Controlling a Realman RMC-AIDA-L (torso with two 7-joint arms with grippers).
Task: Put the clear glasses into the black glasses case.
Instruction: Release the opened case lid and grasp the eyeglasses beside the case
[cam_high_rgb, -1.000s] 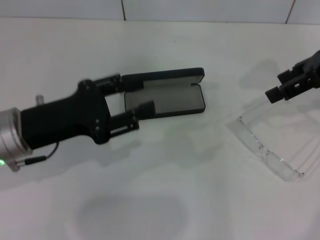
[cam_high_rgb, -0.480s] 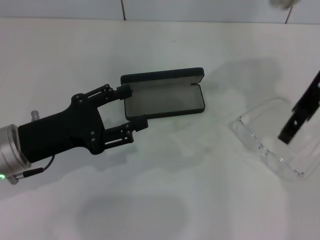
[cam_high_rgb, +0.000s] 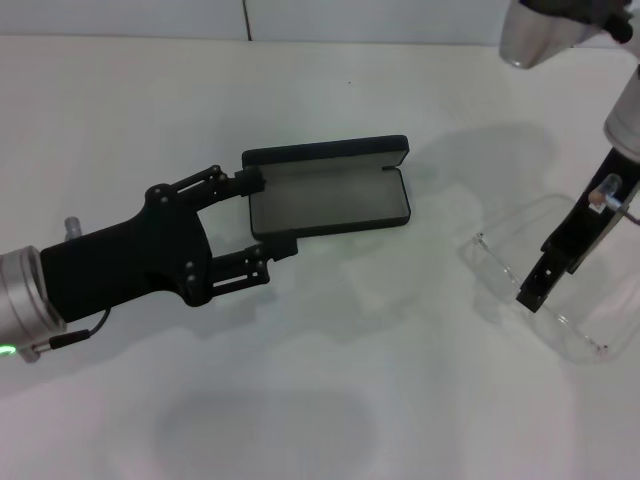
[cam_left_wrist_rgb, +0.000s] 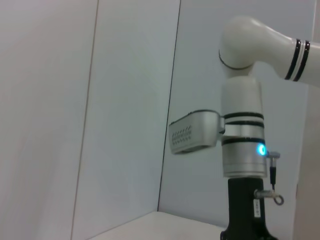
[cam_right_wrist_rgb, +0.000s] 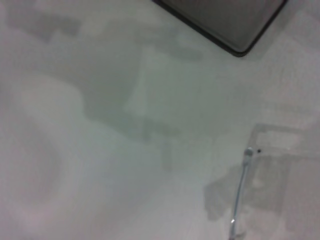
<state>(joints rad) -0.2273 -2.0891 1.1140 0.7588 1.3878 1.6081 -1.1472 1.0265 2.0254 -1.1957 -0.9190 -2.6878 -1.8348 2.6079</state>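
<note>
The black glasses case (cam_high_rgb: 328, 189) lies open on the white desk (cam_high_rgb: 330, 400) near its far middle, grey lining up. The left gripper (cam_high_rgb: 263, 212) is held high and level, fingers spread around the case's left end. The clear glasses (cam_high_rgb: 535, 300) rest by the right edge; the right gripper (cam_high_rgb: 535, 290) is pointed steeply down onto them, its claw state cannot be told

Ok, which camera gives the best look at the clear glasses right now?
The head view: it shows most of the clear glasses on the table, right of the open black glasses case, with the right gripper down over the lens. The right wrist view catches only a hinge corner and one arm. The left wrist view shows none of them.
</note>
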